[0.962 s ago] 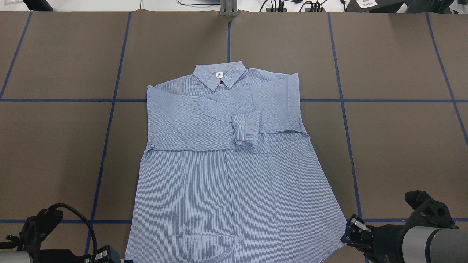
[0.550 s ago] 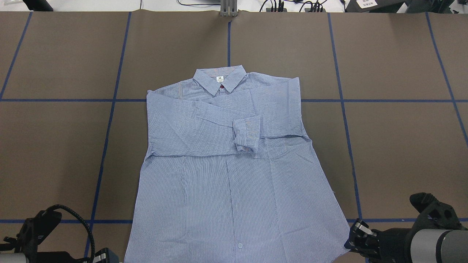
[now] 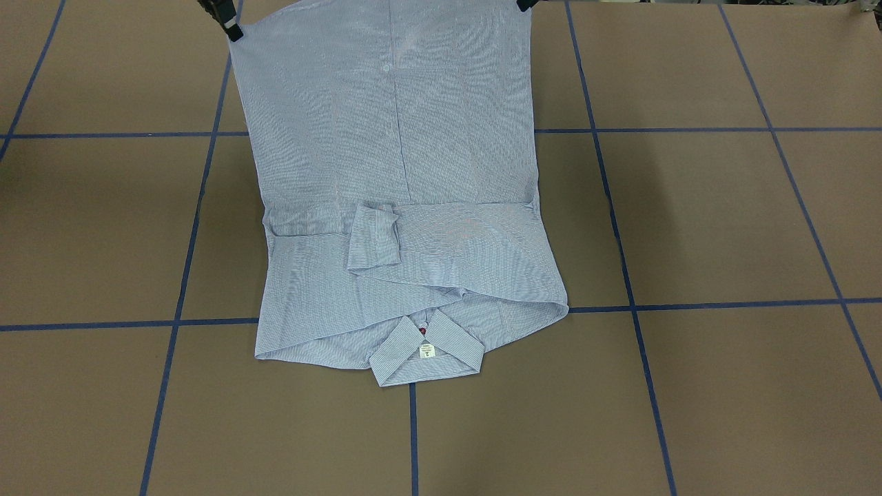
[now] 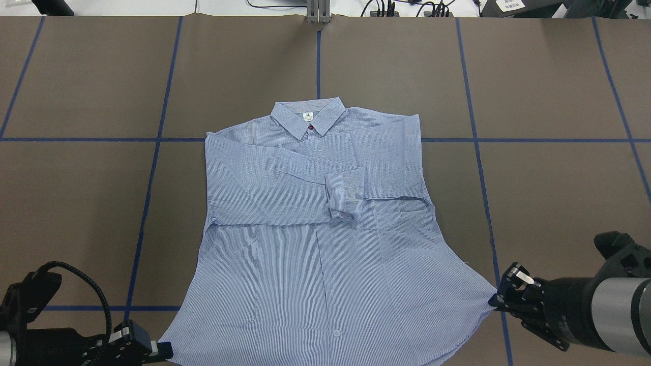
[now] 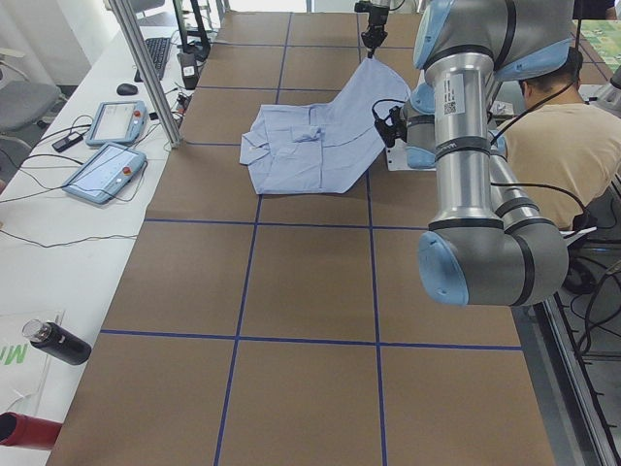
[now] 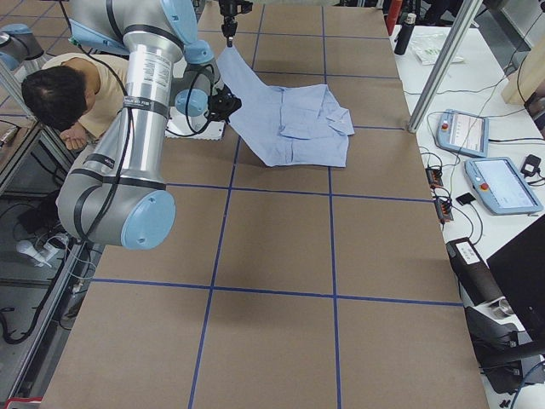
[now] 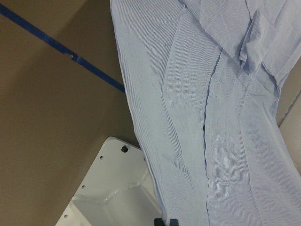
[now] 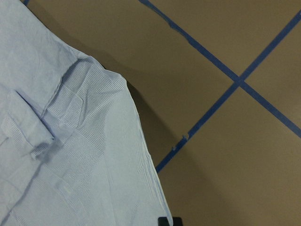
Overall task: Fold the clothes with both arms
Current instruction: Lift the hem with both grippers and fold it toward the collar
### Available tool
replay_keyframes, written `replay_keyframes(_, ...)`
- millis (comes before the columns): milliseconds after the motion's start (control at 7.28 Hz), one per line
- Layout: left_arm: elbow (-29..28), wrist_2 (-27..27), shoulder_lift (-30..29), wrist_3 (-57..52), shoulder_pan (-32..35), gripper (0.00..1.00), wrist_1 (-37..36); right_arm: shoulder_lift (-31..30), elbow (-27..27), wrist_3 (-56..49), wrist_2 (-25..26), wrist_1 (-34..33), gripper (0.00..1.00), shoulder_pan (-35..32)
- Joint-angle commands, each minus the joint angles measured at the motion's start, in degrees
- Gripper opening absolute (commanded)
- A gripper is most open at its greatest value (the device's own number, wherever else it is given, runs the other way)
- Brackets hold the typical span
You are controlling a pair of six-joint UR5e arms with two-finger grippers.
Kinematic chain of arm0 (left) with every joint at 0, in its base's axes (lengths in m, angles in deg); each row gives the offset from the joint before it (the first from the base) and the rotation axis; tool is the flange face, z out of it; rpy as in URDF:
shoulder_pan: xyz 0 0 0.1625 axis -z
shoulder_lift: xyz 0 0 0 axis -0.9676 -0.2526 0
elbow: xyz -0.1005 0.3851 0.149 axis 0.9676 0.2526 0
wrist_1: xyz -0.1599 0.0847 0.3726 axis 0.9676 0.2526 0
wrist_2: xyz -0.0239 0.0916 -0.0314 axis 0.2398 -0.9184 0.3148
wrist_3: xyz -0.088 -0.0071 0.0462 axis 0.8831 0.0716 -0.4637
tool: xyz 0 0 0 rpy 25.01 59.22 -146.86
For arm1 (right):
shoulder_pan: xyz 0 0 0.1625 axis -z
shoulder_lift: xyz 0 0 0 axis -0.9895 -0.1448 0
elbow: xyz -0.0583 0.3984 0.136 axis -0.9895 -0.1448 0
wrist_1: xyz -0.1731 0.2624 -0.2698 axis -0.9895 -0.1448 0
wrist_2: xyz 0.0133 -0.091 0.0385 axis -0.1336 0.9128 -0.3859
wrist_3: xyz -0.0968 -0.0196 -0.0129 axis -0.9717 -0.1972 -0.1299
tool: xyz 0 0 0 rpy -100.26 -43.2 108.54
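Shirt (image 4: 315,223), its hem raised off the table (image 4: 559,101), one corner clamped tight in my left gripper (image 4: 164,351), the other in my right gripper (image 4: 494,301); collar (image 4: 307,114) and crossed sleeves (image 4: 285,173) lie flat mid-table.

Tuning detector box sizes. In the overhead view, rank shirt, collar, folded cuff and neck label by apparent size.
1. shirt, by far the largest
2-3. collar and folded cuff look about alike, so not ranked
4. neck label, the smallest
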Motion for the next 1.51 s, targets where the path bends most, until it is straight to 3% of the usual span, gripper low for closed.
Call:
replay_keyframes(0,-0.72,-0.04,0.45,1.60,1.38,0.00,-0.17,3.54,-3.99,0.06,0.26,-0.09,0.00,-3.33)
replay_keyframes(412,-0.72,0.13,0.11,2.66,6.81,0.00,-0.88,4.61,-4.89,0.07,0.09,-0.09,0.00,-8.07)
replay_keyframes(687,-2.03,1.71,-3.83,1.53,12.07,0.00,-0.96,12.12,-10.82,-0.29,0.00,-0.17,0.00,-12.19)
replay_keyframes(962,-10.96,4.24,-14.00,-3.20,21.38,0.00,-1.92,26.17,-20.06,-4.03,-0.53,-7.94,0.00,-17.39)
replay_keyframes(1374,-16.70,6.11,-16.94,-5.42,26.07,0.00,-2.28,28.69,-22.72,-6.87,-0.44,-10.99,0.00,-20.73)
